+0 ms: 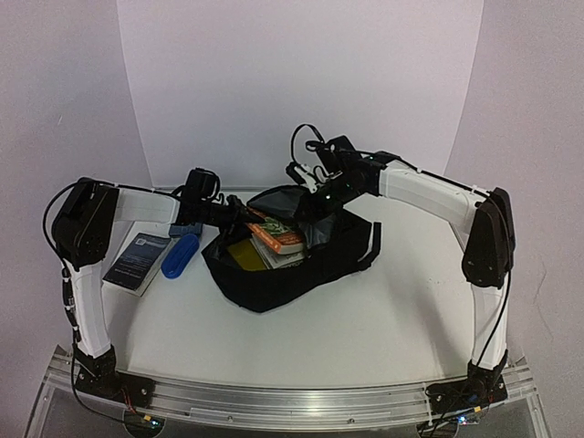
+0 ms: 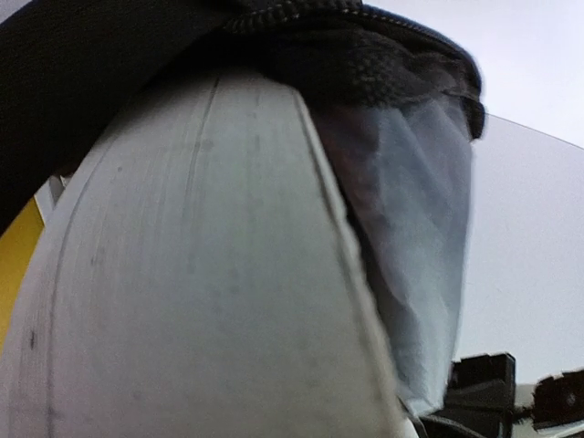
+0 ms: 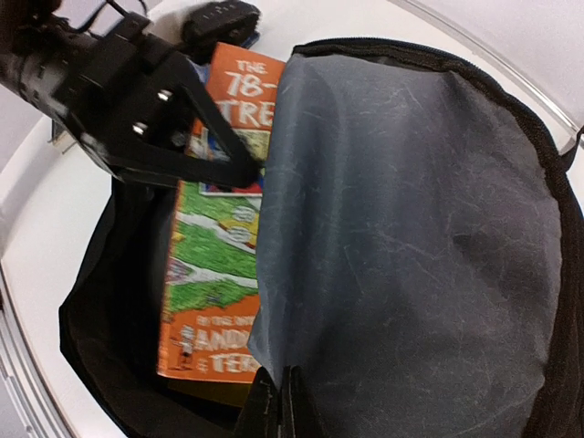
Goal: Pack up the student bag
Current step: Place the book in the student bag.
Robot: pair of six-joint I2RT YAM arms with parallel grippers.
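Observation:
The student bag (image 1: 274, 283) lies open in the middle of the table, black with a grey lining (image 3: 411, 228). Inside it are an orange book (image 1: 281, 239) and, under that, a yellow book (image 1: 245, 254). My left gripper (image 1: 239, 216) reaches into the bag's mouth from the left. One of its fingers (image 3: 224, 164) lies across the cover of the orange book (image 3: 214, 265), and it is shut on that book. The book's pale page edges (image 2: 201, 274) fill the left wrist view under the bag's black rim (image 2: 365, 55). My right gripper (image 3: 281, 401) is shut on the edge of the lining, holding the flap up.
A blue pencil case (image 1: 180, 254) and a dark booklet (image 1: 139, 260) lie on the table to the left of the bag, beneath the left arm. The bag's straps (image 1: 370, 245) trail off to the right.

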